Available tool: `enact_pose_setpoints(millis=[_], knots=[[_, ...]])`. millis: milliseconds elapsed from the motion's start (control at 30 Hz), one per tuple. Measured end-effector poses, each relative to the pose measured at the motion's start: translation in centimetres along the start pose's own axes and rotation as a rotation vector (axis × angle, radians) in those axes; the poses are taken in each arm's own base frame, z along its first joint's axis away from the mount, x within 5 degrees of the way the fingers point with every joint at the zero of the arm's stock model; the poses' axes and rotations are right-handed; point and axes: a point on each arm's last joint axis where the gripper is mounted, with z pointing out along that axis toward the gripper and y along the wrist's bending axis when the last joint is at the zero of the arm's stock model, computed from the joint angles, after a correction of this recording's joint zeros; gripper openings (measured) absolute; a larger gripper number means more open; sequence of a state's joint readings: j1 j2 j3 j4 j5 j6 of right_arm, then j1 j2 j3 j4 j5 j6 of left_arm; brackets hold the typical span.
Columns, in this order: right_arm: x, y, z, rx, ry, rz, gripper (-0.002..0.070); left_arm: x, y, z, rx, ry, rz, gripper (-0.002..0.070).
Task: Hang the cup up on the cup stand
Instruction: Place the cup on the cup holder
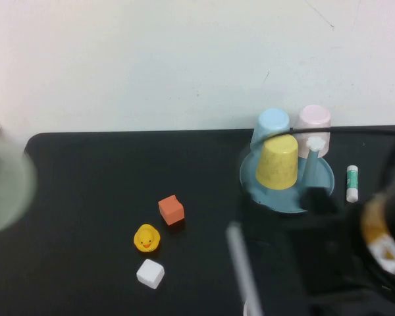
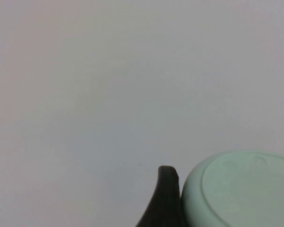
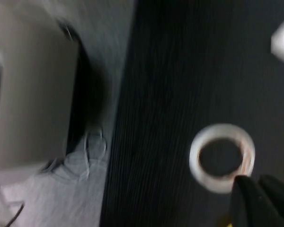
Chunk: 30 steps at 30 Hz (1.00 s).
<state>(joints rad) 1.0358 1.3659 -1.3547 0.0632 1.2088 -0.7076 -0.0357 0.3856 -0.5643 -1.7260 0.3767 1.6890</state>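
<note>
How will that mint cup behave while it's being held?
Likely light: a plain plastic mint cup. Smooth, so it may slip from the left end effector, raised at far left. Right end effector hovers above the tape roll.

cup (image 2: 241,191): pale mint plastic, smooth, soft sheen
cup stand (image 1: 319,191): teal plastic, smooth, slightly glossy
bench (image 1: 99,178): black, matt, faintly grained
yellow cup (image 1: 277,162): smooth matt plastic
duck (image 1: 146,238): glossy yellow, rubbery look
</note>
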Motion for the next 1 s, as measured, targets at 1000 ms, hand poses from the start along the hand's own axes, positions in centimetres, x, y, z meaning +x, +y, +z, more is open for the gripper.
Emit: enact_pose_setpoints(millis=[1000], knots=[[21.9,11.6,-1.3,0.666,-0.252,0.868,0.0002,13.0,-10.1,32.4,0.693,0.394,-0.207,0.055]])
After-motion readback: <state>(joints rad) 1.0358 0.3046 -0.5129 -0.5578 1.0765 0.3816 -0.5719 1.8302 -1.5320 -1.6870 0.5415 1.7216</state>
